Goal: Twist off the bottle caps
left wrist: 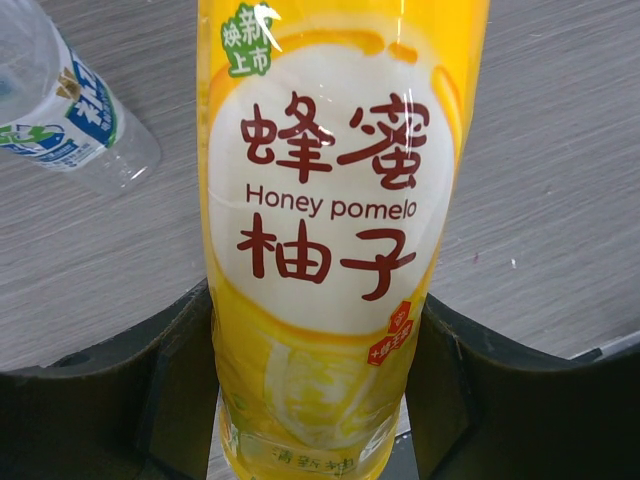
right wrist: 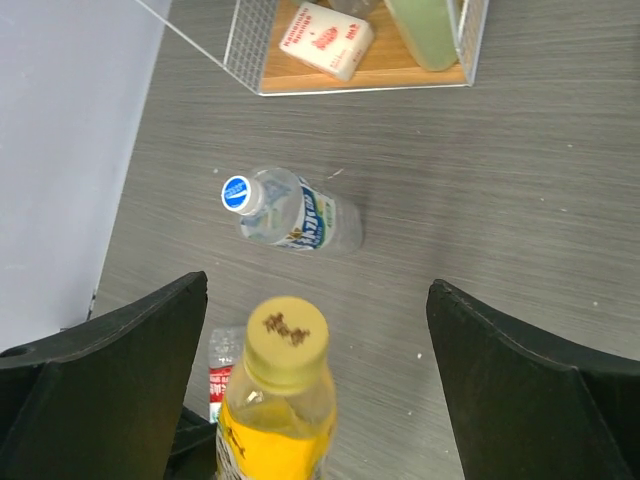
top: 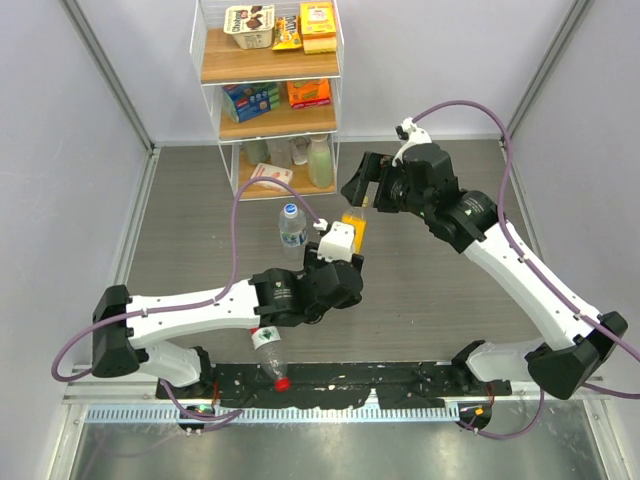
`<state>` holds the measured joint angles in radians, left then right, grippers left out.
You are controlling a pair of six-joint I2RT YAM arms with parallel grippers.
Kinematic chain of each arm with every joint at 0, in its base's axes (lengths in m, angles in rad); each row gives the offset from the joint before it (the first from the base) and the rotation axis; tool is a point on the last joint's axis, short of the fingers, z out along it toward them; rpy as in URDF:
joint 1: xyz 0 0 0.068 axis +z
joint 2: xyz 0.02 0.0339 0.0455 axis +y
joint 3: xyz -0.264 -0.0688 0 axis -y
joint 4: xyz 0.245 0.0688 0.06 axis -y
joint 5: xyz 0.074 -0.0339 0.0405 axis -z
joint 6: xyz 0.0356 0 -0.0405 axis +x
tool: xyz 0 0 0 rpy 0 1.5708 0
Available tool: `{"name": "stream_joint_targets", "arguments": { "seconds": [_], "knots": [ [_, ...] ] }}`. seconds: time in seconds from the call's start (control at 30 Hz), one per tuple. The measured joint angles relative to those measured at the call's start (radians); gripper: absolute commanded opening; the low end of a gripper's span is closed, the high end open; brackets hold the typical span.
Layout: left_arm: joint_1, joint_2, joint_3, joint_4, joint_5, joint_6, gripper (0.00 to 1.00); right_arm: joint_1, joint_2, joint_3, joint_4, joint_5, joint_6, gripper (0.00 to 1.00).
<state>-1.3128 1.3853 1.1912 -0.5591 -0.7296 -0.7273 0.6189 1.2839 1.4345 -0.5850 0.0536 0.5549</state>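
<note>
My left gripper [left wrist: 315,400] is shut on the lower body of the yellow bottle [left wrist: 320,250], both fingers pressed to its sides. The yellow cap [right wrist: 287,337] sits on its neck and faces my right gripper [right wrist: 318,288]. That gripper stands open, wide of the cap and touching nothing. In the top view the right gripper [top: 365,183] hovers just behind the yellow bottle [top: 353,232]. The clear blue-labelled bottle [top: 291,225] stands to the left with its blue-and-white cap [right wrist: 236,193] on. The red-labelled bottle [top: 268,352] lies near the front edge, red cap [top: 283,383] on.
A clear-walled shelf rack [top: 270,100] stands at the back with snack boxes, and a pale green bottle [top: 320,160] on its lowest level. A black strip [top: 400,378] runs along the table's front edge between the arm bases.
</note>
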Motion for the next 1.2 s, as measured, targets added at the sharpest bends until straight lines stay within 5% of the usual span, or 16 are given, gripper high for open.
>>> {"name": "stream_joint_targets", "arguments": {
  "seconds": [0.1,0.37,0.8,1.2],
  "knots": [
    [0.008,0.007,0.0,-0.012,-0.004,0.002,0.0,0.001,0.0,0.0,-0.023,0.021,-0.001,0.74],
    [0.011,0.007,0.002,-0.02,-0.003,0.008,0.0,0.001,0.0,-0.006,-0.018,-0.011,0.002,0.62],
    [0.013,0.007,0.002,-0.025,0.001,0.019,0.0,0.001,-0.001,-0.046,0.044,-0.086,0.039,0.02],
    [0.013,-0.006,-0.027,0.0,0.016,0.021,0.0,-0.011,-0.083,-0.15,0.153,-0.164,-0.005,0.02]
  ]
}}
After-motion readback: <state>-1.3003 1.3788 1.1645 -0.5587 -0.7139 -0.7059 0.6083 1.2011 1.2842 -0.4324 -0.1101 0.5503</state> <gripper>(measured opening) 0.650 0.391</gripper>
